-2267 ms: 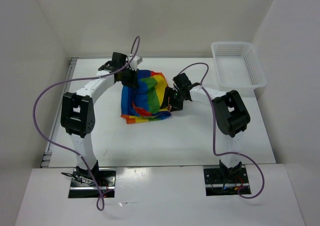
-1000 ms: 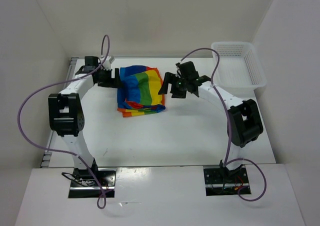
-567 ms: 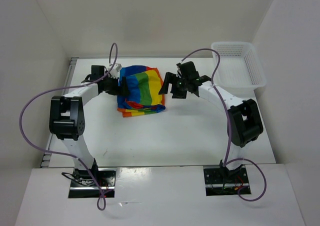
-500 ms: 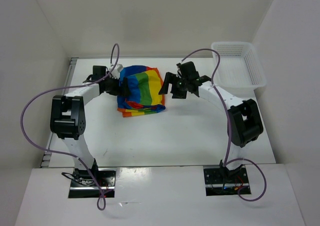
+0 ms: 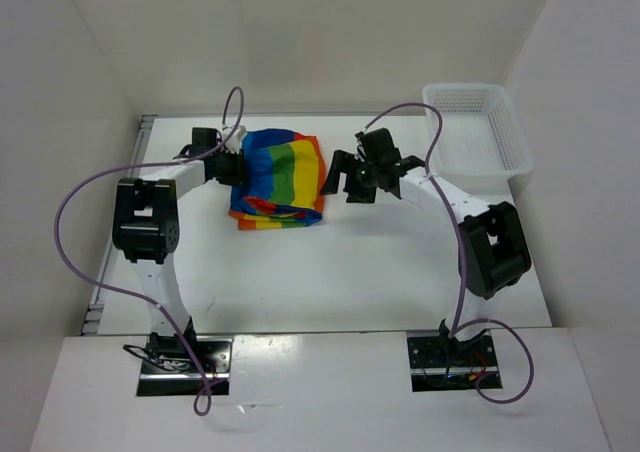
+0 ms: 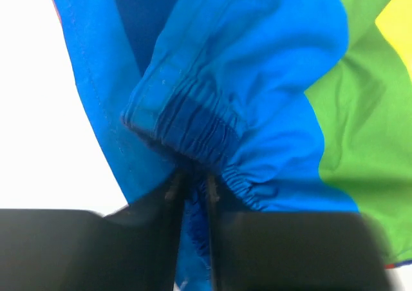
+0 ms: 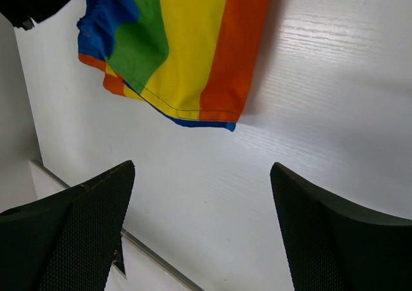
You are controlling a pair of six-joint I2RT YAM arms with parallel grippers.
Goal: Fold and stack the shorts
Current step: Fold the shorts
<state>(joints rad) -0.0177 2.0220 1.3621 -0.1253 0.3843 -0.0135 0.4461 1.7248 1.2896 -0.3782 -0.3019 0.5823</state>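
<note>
The left gripper [image 5: 238, 168], spread wide a moment ago, is now pinched shut on the blue elastic waistband of the shorts [image 5: 282, 177], which are seen lying folded at the far middle of the bench [image 5: 330, 272]. The right gripper [image 5: 340, 180] is held wide open and empty, just beside their orange edge. A hold is judged to be secured for the next fold.
</note>
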